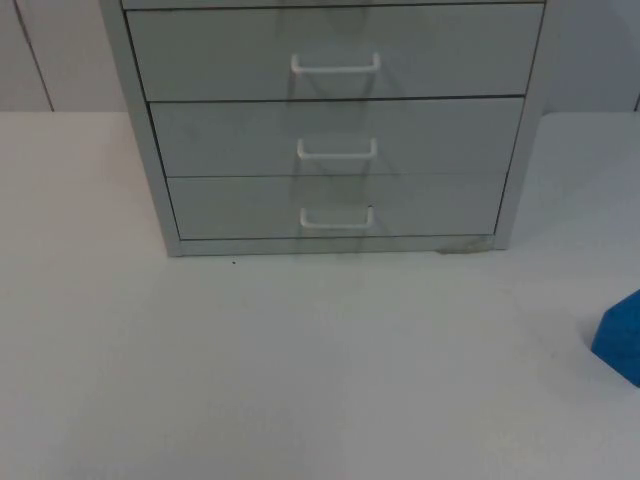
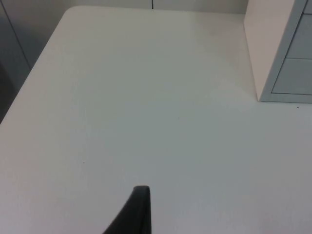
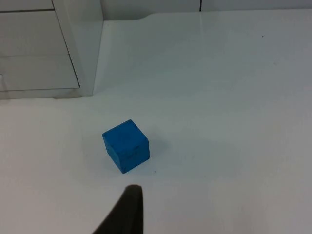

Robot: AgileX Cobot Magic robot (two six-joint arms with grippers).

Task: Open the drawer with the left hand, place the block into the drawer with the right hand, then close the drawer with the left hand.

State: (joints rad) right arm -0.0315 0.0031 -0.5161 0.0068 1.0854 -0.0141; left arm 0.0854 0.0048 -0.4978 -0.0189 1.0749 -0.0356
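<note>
A grey cabinet (image 1: pixel 335 120) stands at the back of the white table with three drawers, all shut. Each drawer has a white handle: top (image 1: pixel 335 67), middle (image 1: pixel 337 150), bottom (image 1: pixel 336 219). A blue block (image 1: pixel 620 335) lies on the table at the right edge of the top view, in front of and to the right of the cabinet. My right gripper (image 3: pixel 127 209) hangs above the table a short way from the block (image 3: pixel 126 145), not touching it. My left gripper (image 2: pixel 139 209) hangs over bare table to the left of the cabinet (image 2: pixel 285 53).
The table's left edge (image 2: pixel 29 73) and a rounded far corner lie beyond my left gripper. White table top (image 1: pixel 300 370) stretches in front of the cabinet. The cabinet's right side (image 3: pixel 83 53) stands beyond the block.
</note>
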